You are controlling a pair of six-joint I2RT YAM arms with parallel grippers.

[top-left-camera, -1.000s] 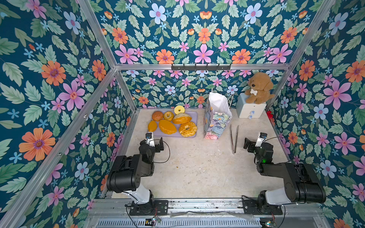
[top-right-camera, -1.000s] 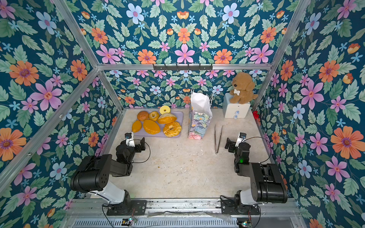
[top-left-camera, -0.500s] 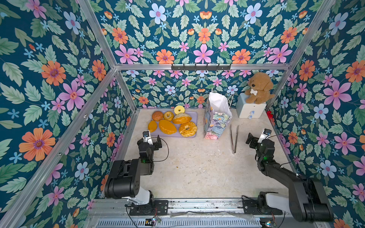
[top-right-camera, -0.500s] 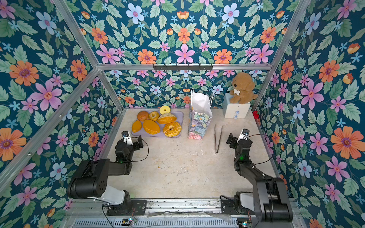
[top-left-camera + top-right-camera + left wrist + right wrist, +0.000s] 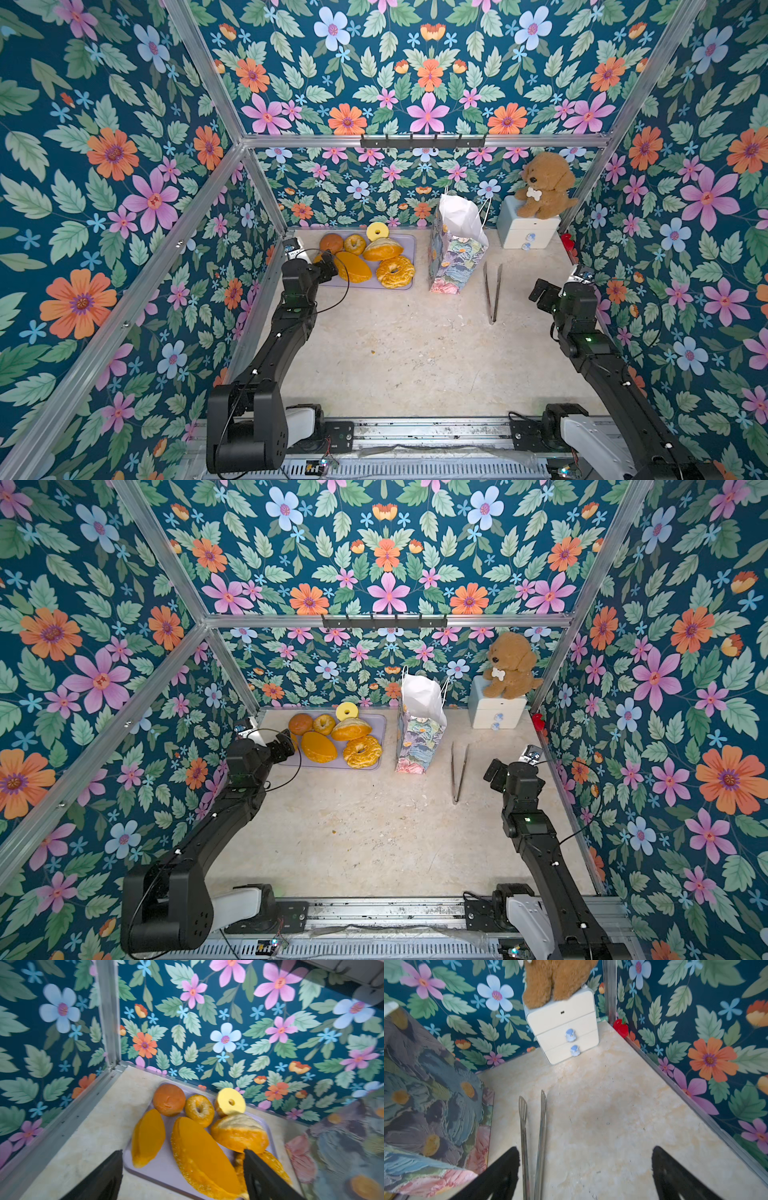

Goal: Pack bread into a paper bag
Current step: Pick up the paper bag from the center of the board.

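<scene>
The bread lies on a lilac tray [image 5: 409,243] at the back left: a brown bun [image 5: 169,1099], a small golden ring [image 5: 199,1109], a yellow ring [image 5: 229,1103], a split loaf [image 5: 239,1134], a big knobbly ring [image 5: 395,271] and two orange oval loaves [image 5: 203,1157] [image 5: 147,1138]. My left gripper [image 5: 182,1153] hangs open over the tray's near left end, its jaws well above the oval loaves and touching nothing. The paper bag [image 5: 455,257] stands upright and open just right of the tray. My right gripper [image 5: 585,1149] is open and empty above the floor.
Metal tongs [image 5: 492,291] lie on the floor between the bag and my right gripper [image 5: 540,293]. A pale drawer box [image 5: 528,232] with a brown plush dog [image 5: 542,185] on top stands in the back right corner. A small red apple [image 5: 620,1025] sits by the right wall.
Both arms have stretched out from their folded pose toward the back. The left gripper has reached the tray's near left end, and the right gripper has come up beside the tongs.
</scene>
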